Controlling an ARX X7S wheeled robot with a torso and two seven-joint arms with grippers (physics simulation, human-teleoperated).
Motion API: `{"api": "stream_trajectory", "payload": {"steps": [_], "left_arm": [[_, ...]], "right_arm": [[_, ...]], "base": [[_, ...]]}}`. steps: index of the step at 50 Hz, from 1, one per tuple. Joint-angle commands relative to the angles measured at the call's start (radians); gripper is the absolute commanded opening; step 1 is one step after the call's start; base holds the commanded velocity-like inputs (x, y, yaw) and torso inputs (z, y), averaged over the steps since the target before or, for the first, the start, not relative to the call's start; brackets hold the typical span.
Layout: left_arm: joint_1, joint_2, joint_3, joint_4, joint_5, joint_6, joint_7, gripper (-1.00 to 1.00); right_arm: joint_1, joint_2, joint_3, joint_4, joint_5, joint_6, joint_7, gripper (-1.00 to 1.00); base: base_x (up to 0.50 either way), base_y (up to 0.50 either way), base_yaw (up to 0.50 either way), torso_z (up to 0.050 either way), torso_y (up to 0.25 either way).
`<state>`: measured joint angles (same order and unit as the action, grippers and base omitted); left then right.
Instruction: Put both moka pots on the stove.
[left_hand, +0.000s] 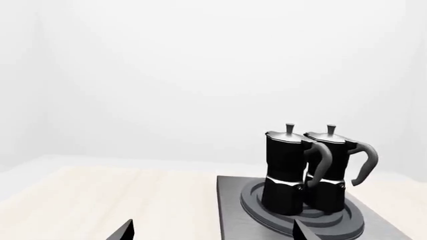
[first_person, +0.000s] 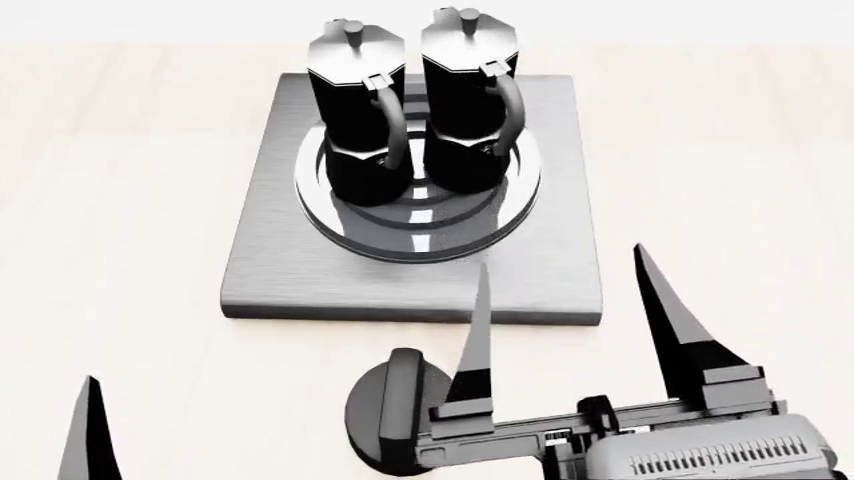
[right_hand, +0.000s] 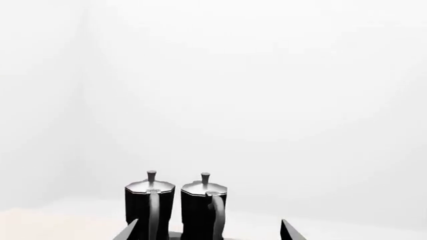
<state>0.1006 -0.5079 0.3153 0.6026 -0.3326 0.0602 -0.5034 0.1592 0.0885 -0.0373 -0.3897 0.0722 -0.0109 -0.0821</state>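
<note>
Moka pots (first_person: 411, 105) upright, side by side on stove (first_person: 547, 270) burner.

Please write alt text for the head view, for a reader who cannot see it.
Two black moka pots stand upright side by side on the ring burner of a grey stove on a pale wooden table. Nearer the camera, the right tool is open and empty, beside a low round black knob; one left tool finger shows.

Pale wooden table (first_person: 120, 180), grey stove (first_person: 280, 270) lying flat on it, low black knob (first_person: 380, 410) just beside it
</note>
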Motion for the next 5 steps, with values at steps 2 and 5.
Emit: {"api": "stream_trajectory", "payload": {"steps": [2,5], "left_arm": [[-0.001,-0.001,0.004,0.0,0.002,0.0,-0.001,1.0],[-0.001,-0.001,0.004,0.0,0.003,0.001,-0.002,1.0]], "right_arm": [[-0.099,0.014,-0.03,-0.013,0.004,-0.061,0.015,1.0],[-0.114,0.016,-0.034,-0.011,0.005,-0.073,0.02,1.0]], "base": [[0.0,0.0,0.0,0.0,0.0],[0.0,0.0,0.0,0.0,0.0]]}}
